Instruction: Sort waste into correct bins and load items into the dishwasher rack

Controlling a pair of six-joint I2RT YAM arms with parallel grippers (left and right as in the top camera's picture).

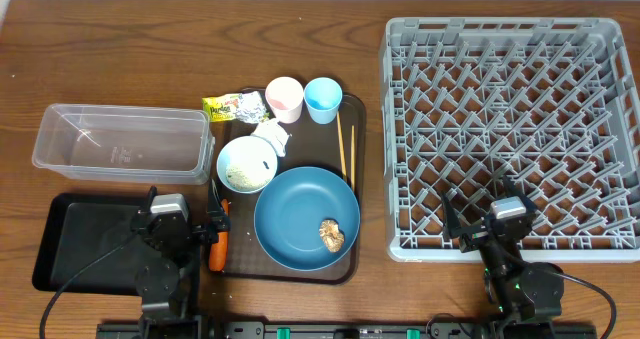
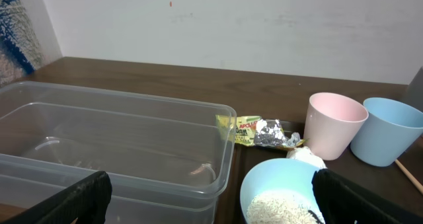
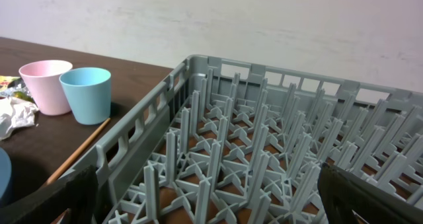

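1. Along the right edge of the table, a big square grey rack with a lattice of upright pegs.
2. Toward the left edge, a clear rectangular tub. Nearer the front left corner, a shallow black tray of similar size.
3. Mid-table, close to the front edge, a dark-brown serving tray.
4. At its far end, a pink cup and a light-blue cup, upright, side by side.
5. Just left of the pink cup, at the serving tray's far left corner, a crinkled yellow-green wrapper with a silvery patch.
6. Between pink cup and bowl, a crumpled white tissue.
7. On the serving tray's left side, a small pale bowl with white rice in the bottom.
8. Nearest the front edge, a large round blue plate, with a brownish food lump on its right part.
9. Along the serving tray's right side, thin wooden chopsticks, lying parallel.
10. At the serving tray's front left rim, an orange-handled knife.
11. Left claw: spread wide, gripping nothing, between black tray and serving tray, facing tub and bowl.
12. Right claw: spread wide, gripping nothing, at the rack's front wall.
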